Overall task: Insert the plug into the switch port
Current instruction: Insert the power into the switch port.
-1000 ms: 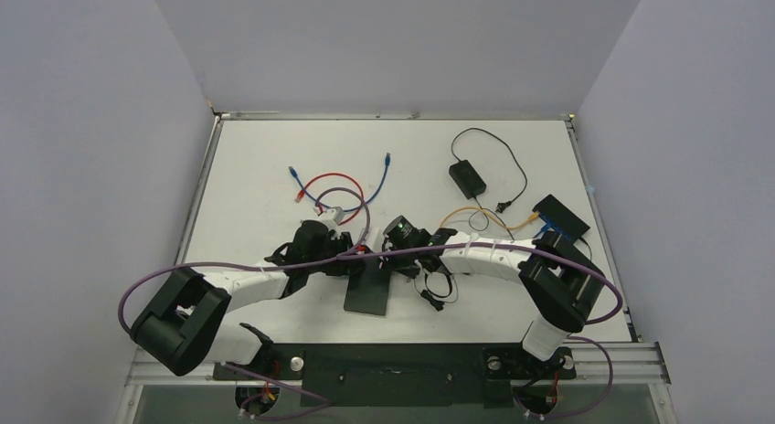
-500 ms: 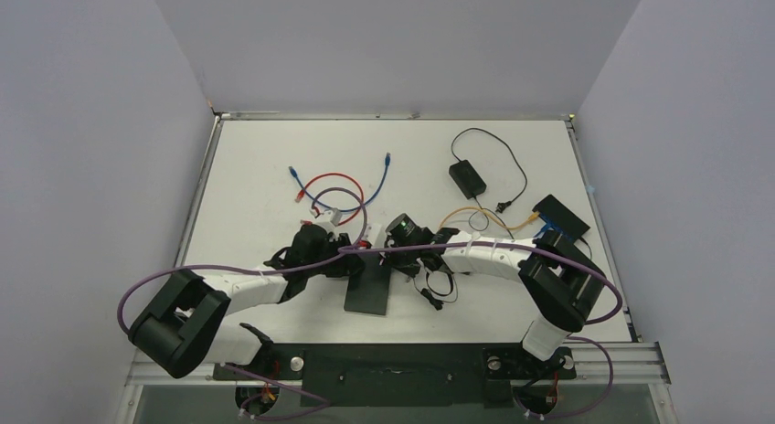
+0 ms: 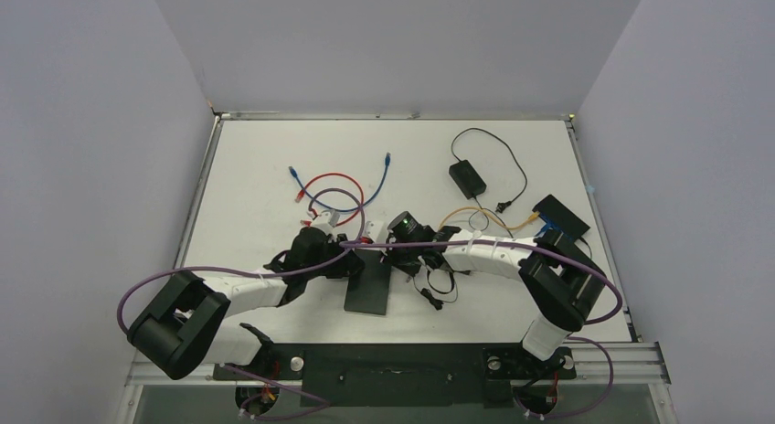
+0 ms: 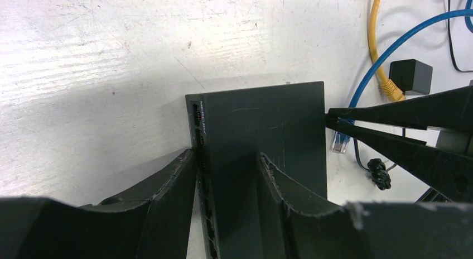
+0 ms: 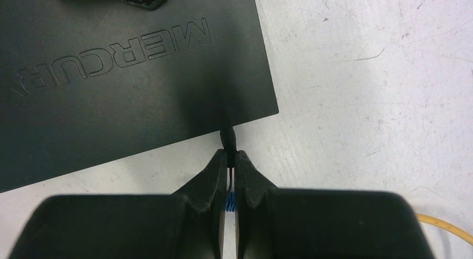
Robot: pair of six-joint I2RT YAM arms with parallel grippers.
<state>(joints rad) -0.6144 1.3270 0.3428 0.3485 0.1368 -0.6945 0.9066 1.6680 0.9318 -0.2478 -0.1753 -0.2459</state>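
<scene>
The left gripper (image 4: 226,156) has stayed in place beside the switch (image 4: 262,119). The purple cable (image 3: 151,278) now loops less far beyond its wrist. The right gripper (image 5: 230,154), pinching the plug (image 4: 338,142), seems to have edged slightly rightward, though the overhead view is coarse.

The white desk (image 3: 265,159) is scuffed and scratched. At its far left a red cable (image 3: 331,180) lies in a loop, crossed by a short blue patch cable (image 3: 385,173) with a plug at each end. Farther right sits a black power adapter (image 3: 467,176), its thin black cord (image 3: 498,150) curling round behind it. A flat black box (image 3: 561,216) lies near the right edge, and a yellow cable (image 3: 468,208) arcs toward it. A small bundled black cord (image 4: 378,172) rests on the desk nearer the front.
</scene>
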